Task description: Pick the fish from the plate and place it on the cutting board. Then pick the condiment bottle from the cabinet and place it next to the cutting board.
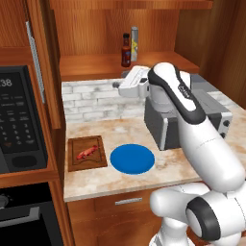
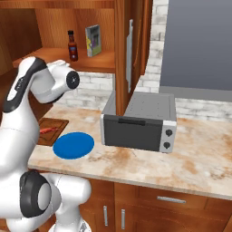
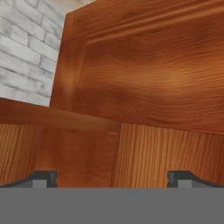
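The red-orange fish (image 1: 86, 153) (image 2: 47, 130) lies on the dark brown cutting board (image 1: 97, 162) (image 2: 59, 123), at the left of the counter. Right of the board, the blue plate (image 1: 132, 158) (image 2: 73, 145) is bare. The condiment bottle (image 1: 126, 50) (image 2: 71, 45) stands upright on the shelf of the open cabinet (image 1: 91, 65) (image 2: 54, 54). My gripper (image 1: 120, 84) (image 3: 112, 178) is raised in front of the brick wall, just below the shelf and the bottle. It is open, with nothing between its fingertips (image 3: 43, 177). The hand view faces wooden cabinet panels.
A taller grey container (image 1: 134, 42) (image 2: 93, 40) with a yellow mark stands right beside the bottle. A toaster oven (image 1: 161, 127) (image 2: 138, 122) sits on the counter right of the plate. A black microwave (image 1: 19, 120) is built in at the left.
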### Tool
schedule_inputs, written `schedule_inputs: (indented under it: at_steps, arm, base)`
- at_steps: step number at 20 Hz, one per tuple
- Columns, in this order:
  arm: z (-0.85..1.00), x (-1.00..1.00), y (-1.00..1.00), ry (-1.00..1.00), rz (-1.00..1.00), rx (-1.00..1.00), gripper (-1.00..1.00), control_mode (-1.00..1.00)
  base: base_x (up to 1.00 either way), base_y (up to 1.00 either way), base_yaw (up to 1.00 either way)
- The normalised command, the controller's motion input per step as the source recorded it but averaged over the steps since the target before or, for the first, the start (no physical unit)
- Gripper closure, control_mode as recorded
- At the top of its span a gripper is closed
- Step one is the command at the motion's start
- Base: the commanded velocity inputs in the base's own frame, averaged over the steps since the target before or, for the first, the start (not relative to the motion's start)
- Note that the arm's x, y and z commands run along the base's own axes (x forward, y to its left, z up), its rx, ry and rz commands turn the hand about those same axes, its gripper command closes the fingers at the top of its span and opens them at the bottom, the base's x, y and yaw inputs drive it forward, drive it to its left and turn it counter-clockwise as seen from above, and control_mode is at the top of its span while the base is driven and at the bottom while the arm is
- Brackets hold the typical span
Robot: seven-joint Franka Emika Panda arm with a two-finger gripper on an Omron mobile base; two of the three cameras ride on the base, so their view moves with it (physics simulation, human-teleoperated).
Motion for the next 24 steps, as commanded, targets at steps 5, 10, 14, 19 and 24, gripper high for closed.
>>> schedule_inputs:
  at_steps: [5,10,14,19,24]
  arm:
    - [0.35,0.0,-0.1,0.0,-0.03,0.0,-1.0,-1.0]
    - [0.33,0.0,-0.1,0.0,-0.03,0.02,-1.0,-1.0]
    - [0.17,0.0,-0.09,-0.01,-0.01,0.03,-1.0,-1.0]
    - [0.02,0.0,-0.12,-0.04,-0.01,0.03,-1.0,-1.0]
    - [0.0,0.0,-0.19,-0.07,-0.02,0.01,-1.0,-1.0]
  base:
    - [0.0,0.0,0.0]
    - [0.0,0.0,0.0]
    - [0.0,0.0,0.0]
    - [0.0,0.0,0.0]
    - [0.0,0.0,0.0]
